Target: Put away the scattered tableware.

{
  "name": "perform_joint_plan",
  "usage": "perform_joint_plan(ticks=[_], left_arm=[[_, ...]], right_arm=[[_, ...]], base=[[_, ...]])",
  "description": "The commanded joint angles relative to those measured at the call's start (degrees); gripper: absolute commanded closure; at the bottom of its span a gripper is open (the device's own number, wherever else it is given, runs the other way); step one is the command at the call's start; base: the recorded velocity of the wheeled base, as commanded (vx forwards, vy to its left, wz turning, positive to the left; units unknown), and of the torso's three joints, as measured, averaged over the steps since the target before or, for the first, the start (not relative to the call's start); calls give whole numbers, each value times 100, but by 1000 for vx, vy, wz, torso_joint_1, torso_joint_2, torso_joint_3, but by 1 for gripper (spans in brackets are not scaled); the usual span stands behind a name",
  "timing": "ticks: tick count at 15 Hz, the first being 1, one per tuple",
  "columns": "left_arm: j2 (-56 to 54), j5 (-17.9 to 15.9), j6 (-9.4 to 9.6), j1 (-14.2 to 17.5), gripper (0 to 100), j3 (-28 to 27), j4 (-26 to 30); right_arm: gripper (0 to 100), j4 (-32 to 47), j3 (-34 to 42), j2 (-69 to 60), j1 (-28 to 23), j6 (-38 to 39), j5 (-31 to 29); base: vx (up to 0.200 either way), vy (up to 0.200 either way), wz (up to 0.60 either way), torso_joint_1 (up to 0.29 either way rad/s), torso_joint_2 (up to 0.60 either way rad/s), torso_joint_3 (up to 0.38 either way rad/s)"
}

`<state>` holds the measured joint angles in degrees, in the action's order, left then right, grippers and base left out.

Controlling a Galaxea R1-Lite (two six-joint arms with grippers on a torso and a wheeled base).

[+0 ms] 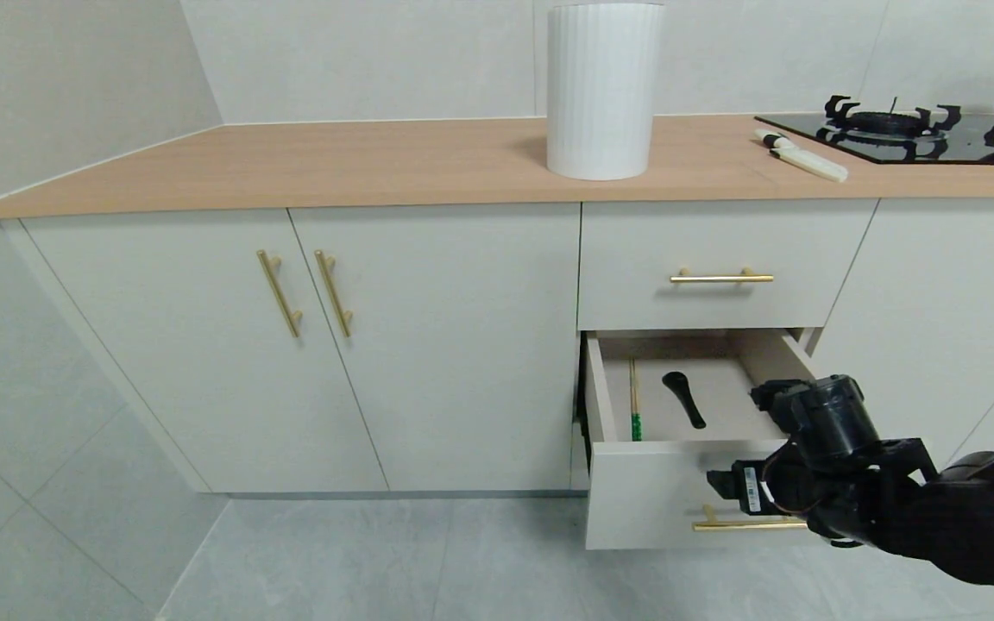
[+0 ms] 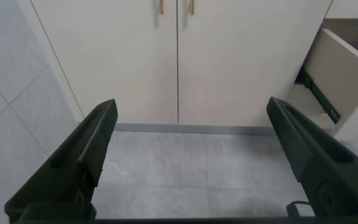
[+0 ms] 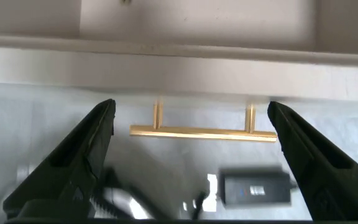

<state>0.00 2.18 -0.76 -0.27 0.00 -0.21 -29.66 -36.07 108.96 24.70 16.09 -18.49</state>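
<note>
We'd bring our right gripper (image 3: 191,112), jaws open, squarely onto the middle of the drawer handle (image 3: 202,132); our left gripper (image 2: 191,107) hangs open too.

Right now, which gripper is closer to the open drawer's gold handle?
Right. The right gripper is directly in front of the handle; the left gripper hangs over the floor by the cupboard doors, beside the drawer.

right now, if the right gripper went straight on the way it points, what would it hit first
Most likely the gold handle on the open drawer front: the right gripper faces it, fingers open either side. Depth is unclear, so how near is hard to say.
</note>
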Motion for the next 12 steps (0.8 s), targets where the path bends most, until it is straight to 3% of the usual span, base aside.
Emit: perform_joint_plan(ticks=[1,12], left_arm=[[9,2,-4,0,0,0,-6],[0,2,-4,0,0,0,-6]], right_arm=[[0,-198,-5,363,-53,26,-14],[0,-3002,-31,1945,-633,-18,-172]], base=[[0,0,0,0,0,0],[0,0,0,0,0,0]])
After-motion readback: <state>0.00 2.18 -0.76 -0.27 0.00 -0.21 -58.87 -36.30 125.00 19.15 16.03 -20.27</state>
